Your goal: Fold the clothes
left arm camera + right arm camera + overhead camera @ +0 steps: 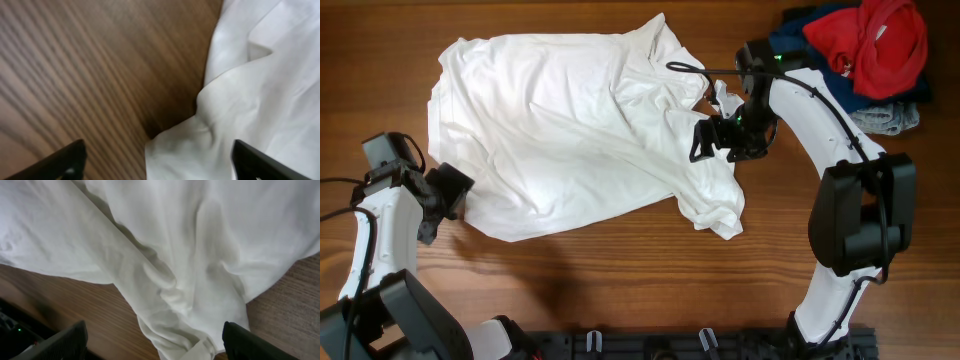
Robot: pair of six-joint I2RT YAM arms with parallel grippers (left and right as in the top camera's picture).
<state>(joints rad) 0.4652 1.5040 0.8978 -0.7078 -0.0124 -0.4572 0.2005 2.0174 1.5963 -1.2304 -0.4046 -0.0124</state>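
Observation:
The clothes are one white T-shirt point(570, 120), lying rumpled and partly folded over itself across the middle of the table. My left gripper point(458, 190) sits at the shirt's lower left edge. In the left wrist view that gripper point(160, 167) is open, with its dark fingers point(65, 162) far apart. A corner of the T-shirt point(260, 75) lies loose on the wood between them. My right gripper point(708, 140) hovers over the shirt's right side. It point(157, 347) is open too, above a bunched fold of the T-shirt point(175, 240), holding nothing.
A pile of red, navy and grey garments point(870, 45) lies at the table's far right corner, behind the right arm. A black rail point(650, 345) runs along the front edge. Bare wood point(620, 280) shows in front of the shirt.

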